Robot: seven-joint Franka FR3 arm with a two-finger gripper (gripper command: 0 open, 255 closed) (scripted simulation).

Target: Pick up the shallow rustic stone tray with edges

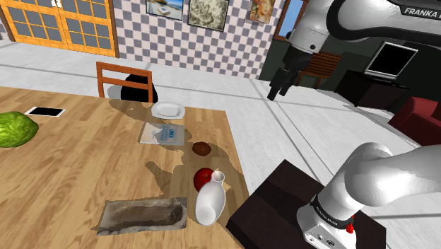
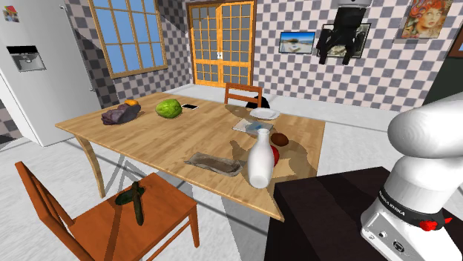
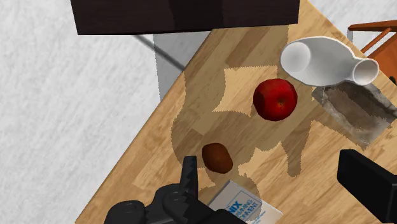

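The wooden tabletop (image 1: 71, 163) spans most of the shoulder view, with the dark stand (image 1: 283, 205) at its corner. The white arm (image 1: 381, 177) rises from the stand and carries the gripper (image 1: 277, 83) high in the air, well above the tabletop. Its fingers stand wide apart and hold nothing.

The shallow grey-brown stone tray (image 1: 141, 214) lies flat near the tabletop's near edge in the shoulder view, well apart from the gripper. Its rough raised edges show around a darker floor. Just beside its end on the shoulder view's right stands a white vase (image 1: 210, 200) with a narrow neck. A red apple (image 1: 201, 177) sits right behind the vase. A small brown oval fruit (image 1: 202, 148) lies farther along the tabletop, near the apple.
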